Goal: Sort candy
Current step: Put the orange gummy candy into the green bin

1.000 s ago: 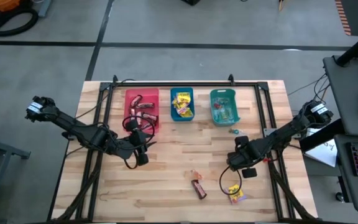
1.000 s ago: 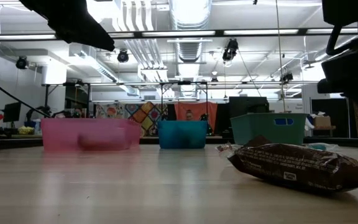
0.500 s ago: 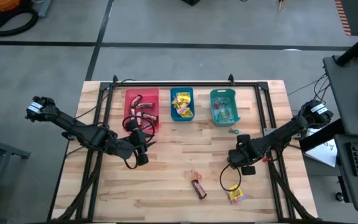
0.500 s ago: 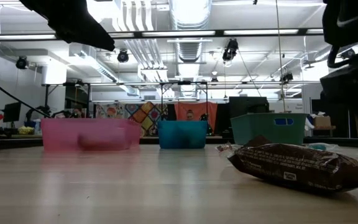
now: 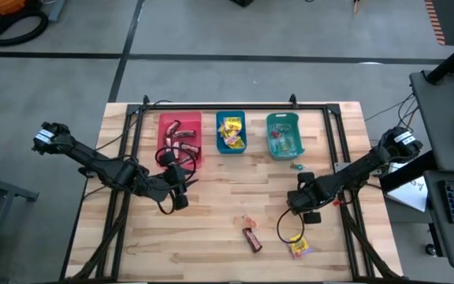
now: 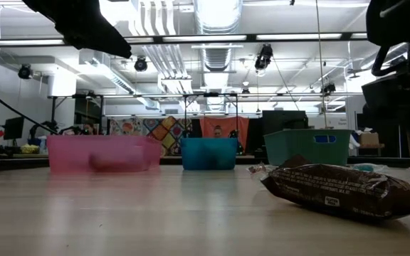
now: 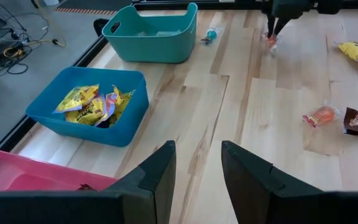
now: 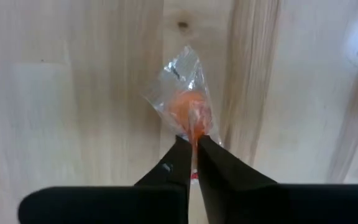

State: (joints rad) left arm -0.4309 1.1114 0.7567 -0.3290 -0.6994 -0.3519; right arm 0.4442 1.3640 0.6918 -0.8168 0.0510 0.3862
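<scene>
At left-centre of the high view, the left gripper [image 5: 178,192] waits with fingers spread beside the pink bin [image 5: 180,136], holding nothing. Right of centre, the right gripper [image 8: 194,144] pinches the orange twist-wrapped candy [image 8: 188,107] by its wrapper tail on the bench [image 5: 211,213], likely for lifting.

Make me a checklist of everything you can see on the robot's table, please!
Surface: wooden table, mostly bare.
Job's things: orange candy pinched by its wrapper; brown bar, yellow packet, another orange candy loose.
Clutter: nothing seen.
Bins: red bin, blue bin, teal bin in a row.
Grippers: right gripper shut on orange candy; left gripper open, empty.
Cables: black cable looping by the packet.
Surroundings: workshop floor.
</scene>
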